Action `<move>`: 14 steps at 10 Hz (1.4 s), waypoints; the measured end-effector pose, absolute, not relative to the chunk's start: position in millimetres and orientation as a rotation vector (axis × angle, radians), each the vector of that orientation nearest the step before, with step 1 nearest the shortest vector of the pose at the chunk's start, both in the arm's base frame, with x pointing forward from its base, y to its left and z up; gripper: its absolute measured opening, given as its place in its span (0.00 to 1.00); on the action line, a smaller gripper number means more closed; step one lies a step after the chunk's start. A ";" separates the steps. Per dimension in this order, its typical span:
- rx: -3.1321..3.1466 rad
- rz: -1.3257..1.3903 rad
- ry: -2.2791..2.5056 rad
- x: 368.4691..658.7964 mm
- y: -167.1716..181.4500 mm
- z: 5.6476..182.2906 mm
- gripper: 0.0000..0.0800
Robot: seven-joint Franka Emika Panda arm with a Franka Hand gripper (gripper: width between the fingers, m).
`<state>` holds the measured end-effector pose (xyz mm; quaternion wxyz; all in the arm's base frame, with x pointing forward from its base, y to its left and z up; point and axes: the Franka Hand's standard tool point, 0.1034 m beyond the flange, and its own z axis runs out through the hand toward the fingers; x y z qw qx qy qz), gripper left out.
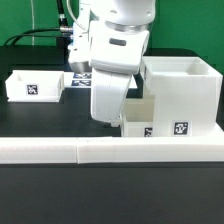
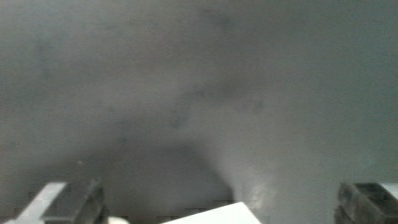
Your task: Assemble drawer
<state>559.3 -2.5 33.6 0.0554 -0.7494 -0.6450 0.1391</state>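
Observation:
The large white boxy housing [image 1: 185, 90] stands at the exterior view's right. One small open-top tray [image 1: 35, 86] with a square tag sits at the left. A second small tray [image 1: 138, 126] lies just left of the housing. My gripper [image 1: 108, 118] hangs low beside this second tray, its fingers mostly hidden by the white hand. In the wrist view the gripper [image 2: 217, 214] is open, with dark fingers [image 2: 68, 205] far apart at the frame's edge. A white corner of a part [image 2: 222, 214] shows between them. The rest of that view is a blurred grey surface.
A long low white L-shaped bar [image 1: 110, 150] runs along the front of the black table. The marker board [image 1: 77, 76] lies behind the arm, mostly hidden by it. Cables hang at the back.

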 end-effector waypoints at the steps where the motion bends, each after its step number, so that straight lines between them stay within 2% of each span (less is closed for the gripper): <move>1: -2.275 0.422 -1.958 559.4 -2.4 33.6 0.81; 9: -2.528 0.502 -1.685 555.0 9.6 35.1 0.81; 10: -2.524 0.501 -1.690 555.2 9.4 35.1 0.81; 12: -2.250 0.411 -2.025 558.7 -5.1 28.9 0.81; 14: -2.250 0.412 -2.017 557.9 -9.4 27.6 0.81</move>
